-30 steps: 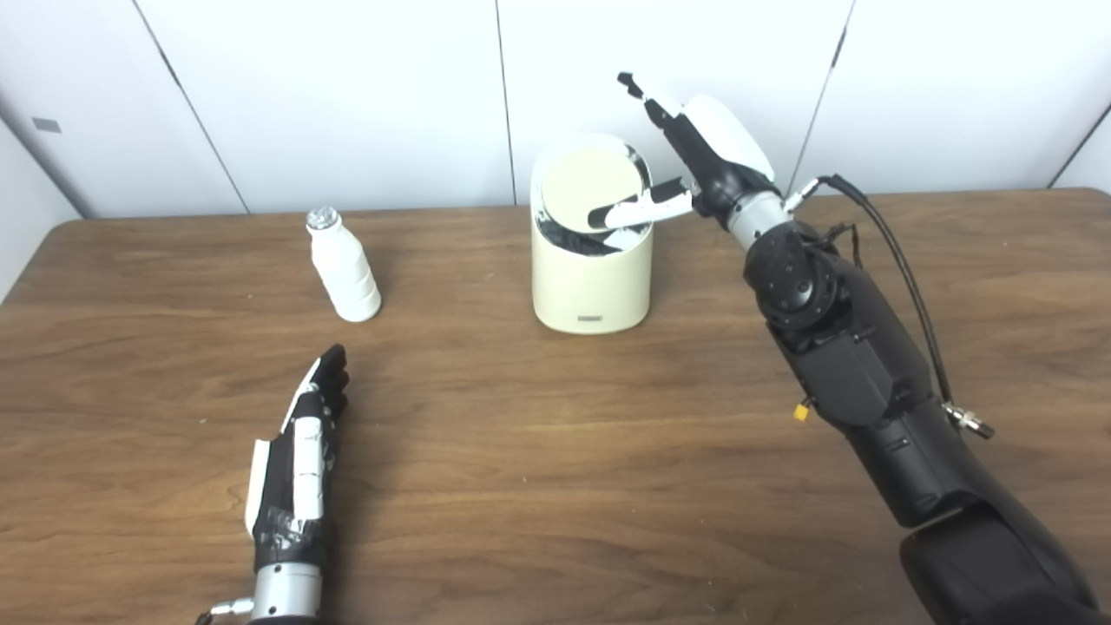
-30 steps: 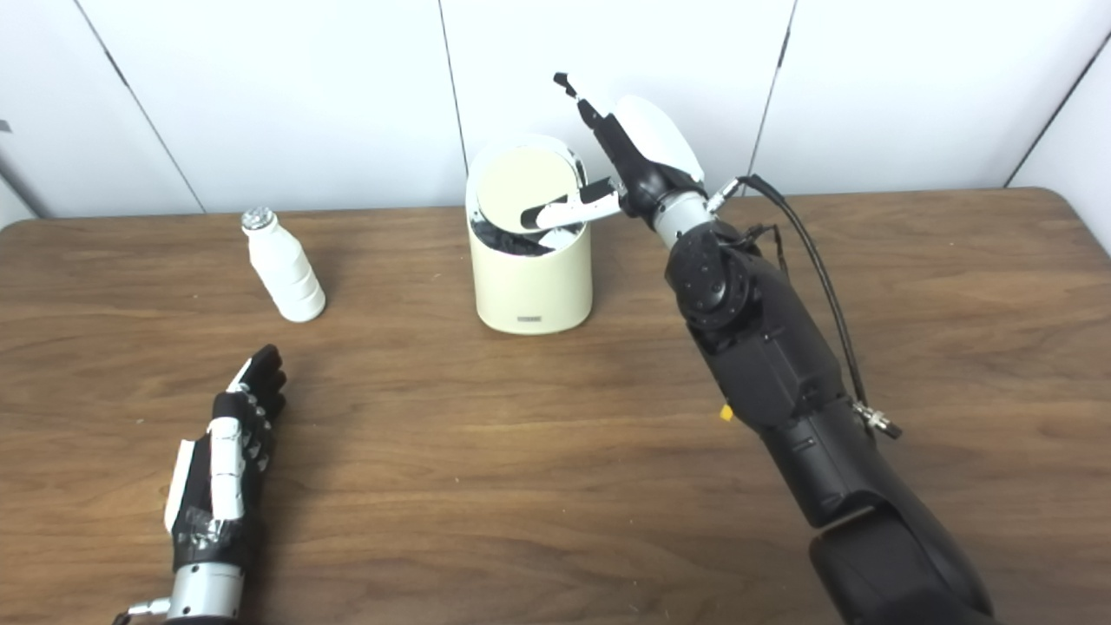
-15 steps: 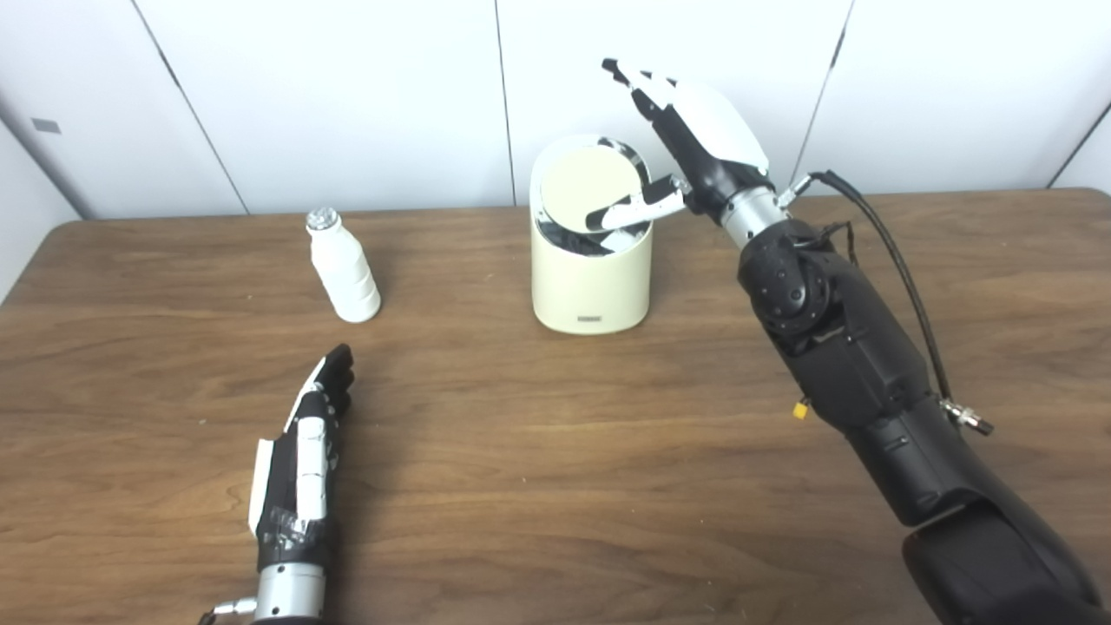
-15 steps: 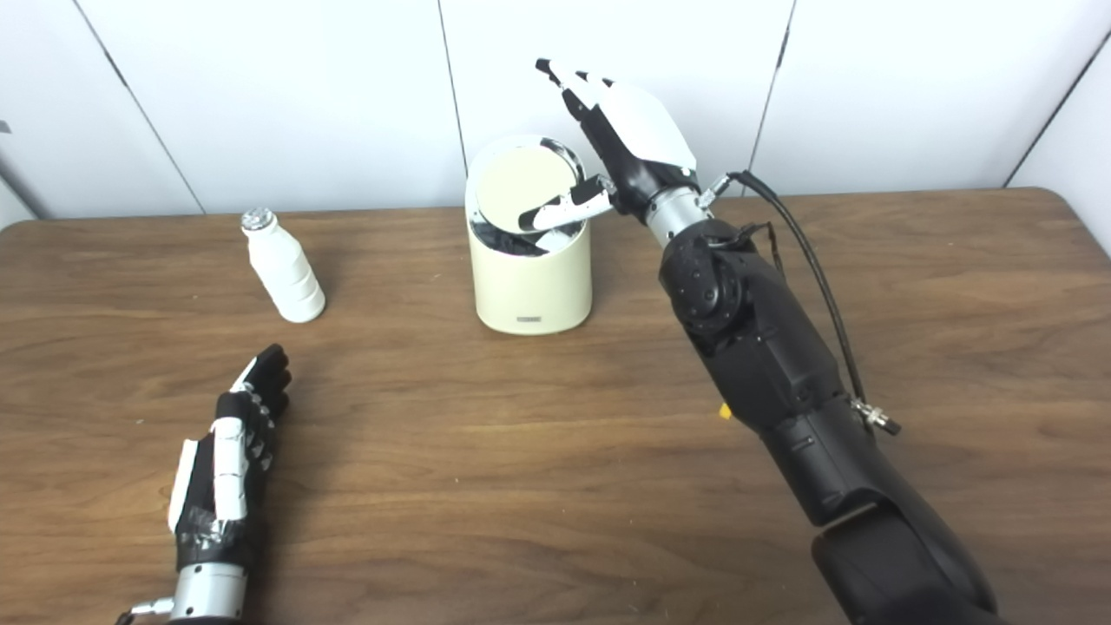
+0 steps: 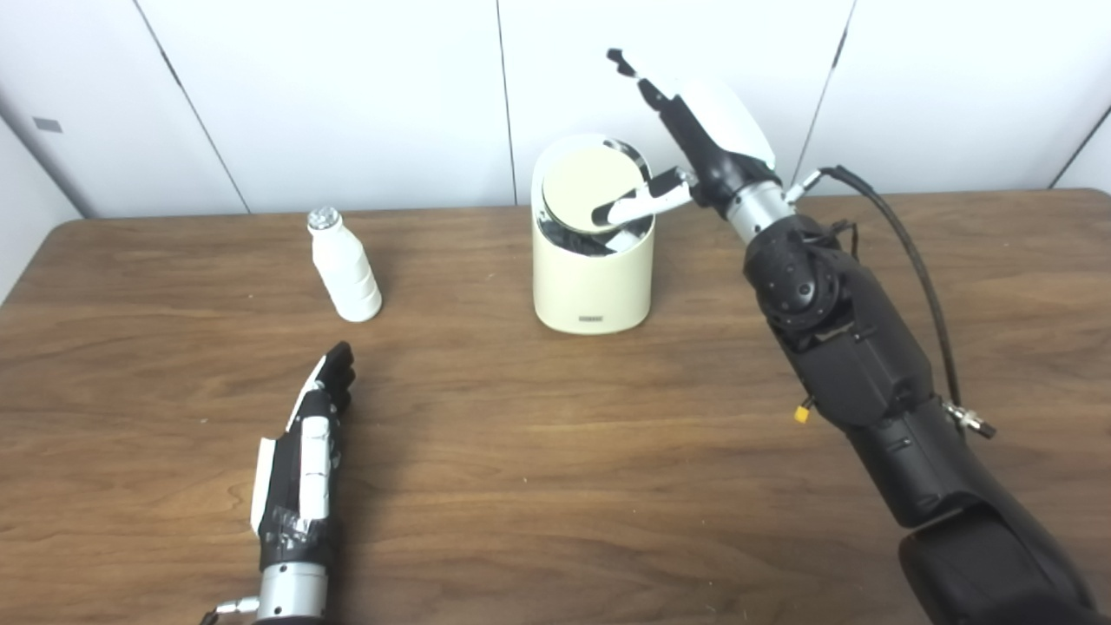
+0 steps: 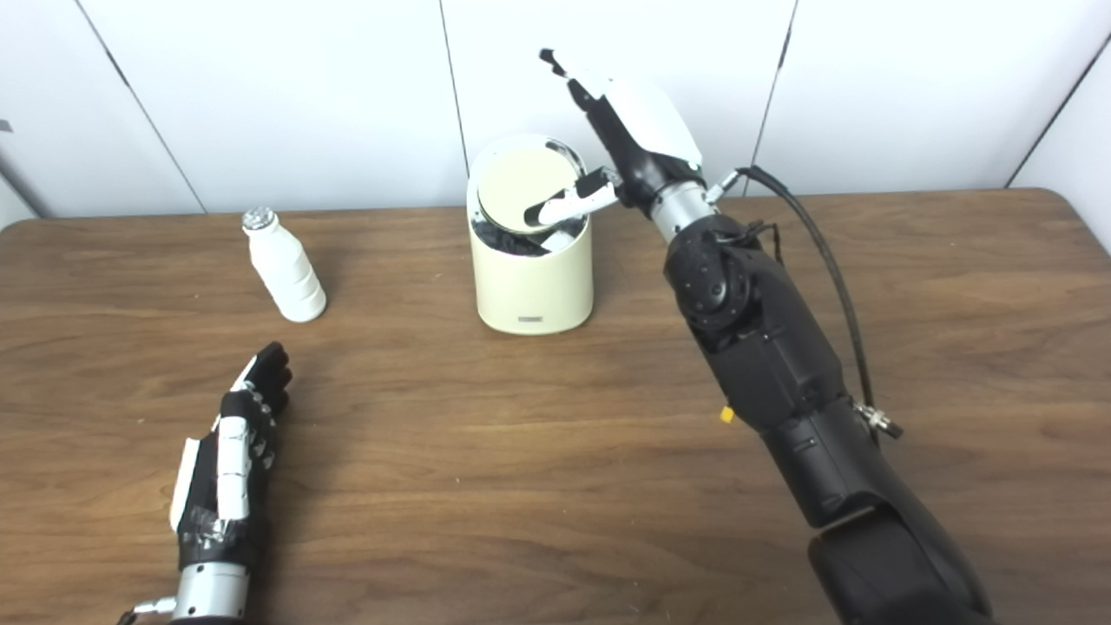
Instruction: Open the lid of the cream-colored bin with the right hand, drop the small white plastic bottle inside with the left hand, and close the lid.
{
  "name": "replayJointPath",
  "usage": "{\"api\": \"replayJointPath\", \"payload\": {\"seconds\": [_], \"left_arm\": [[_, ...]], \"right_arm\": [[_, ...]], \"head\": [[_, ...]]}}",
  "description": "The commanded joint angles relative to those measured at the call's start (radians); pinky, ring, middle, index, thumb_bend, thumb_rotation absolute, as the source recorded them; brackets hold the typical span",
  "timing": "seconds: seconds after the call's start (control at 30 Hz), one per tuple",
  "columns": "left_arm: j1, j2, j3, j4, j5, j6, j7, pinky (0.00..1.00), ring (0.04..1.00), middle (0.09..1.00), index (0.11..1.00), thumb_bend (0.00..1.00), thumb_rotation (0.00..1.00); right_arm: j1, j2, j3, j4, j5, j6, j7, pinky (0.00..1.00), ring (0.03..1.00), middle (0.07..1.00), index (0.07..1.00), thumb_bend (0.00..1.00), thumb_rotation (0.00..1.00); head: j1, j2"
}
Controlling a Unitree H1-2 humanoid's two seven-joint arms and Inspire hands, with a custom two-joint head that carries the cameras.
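The right hand [image 5: 707,143] reaches over the cream-colored bin [image 5: 593,273], fingers spread upward and gripping nothing, its thumb [image 5: 642,198] resting against the lid, which still covers the opening. Left of the bin, well apart, the small white plastic bottle [image 5: 345,267] stands upright on the wooden table [image 5: 555,451]. Nearer than the bottle, the left hand [image 5: 308,451] lies flat, fingers straight, empty.

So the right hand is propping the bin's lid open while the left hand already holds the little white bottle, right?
Not quite. The left hand holds nothing; it lies open on the table, and the bottle stands apart beyond it, as the left eye view shows. The right hand is at the bin's lid, but the lid still covers the opening.
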Motion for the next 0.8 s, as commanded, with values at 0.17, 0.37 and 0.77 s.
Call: {"api": "replayJointPath", "payload": {"seconds": [0.17,0.37,0.77], "left_arm": [[0.016,-0.010,-0.001,-0.015,-0.005,-0.027,0.004,0.99,0.959,0.950,0.931,0.58,0.93],[0.011,0.003,0.003,-0.004,-0.012,-0.035,-0.005,1.00,0.969,0.960,0.941,0.58,0.92],[0.002,0.005,0.025,-0.004,-0.027,-0.009,0.002,0.98,0.946,0.946,0.937,0.57,0.92]], "right_arm": [[0.010,0.026,-0.134,-0.137,0.175,0.095,0.034,0.79,0.896,0.919,0.938,0.78,0.43],[0.112,0.030,-0.208,-0.287,0.307,0.230,0.084,0.84,0.916,0.928,0.930,0.73,0.46],[0.416,-0.045,-0.239,-0.463,0.357,0.174,0.076,0.89,0.921,0.936,0.950,0.61,0.63]], "head": [[-0.007,-0.003],[-0.010,-0.004],[-0.017,-0.006]]}}
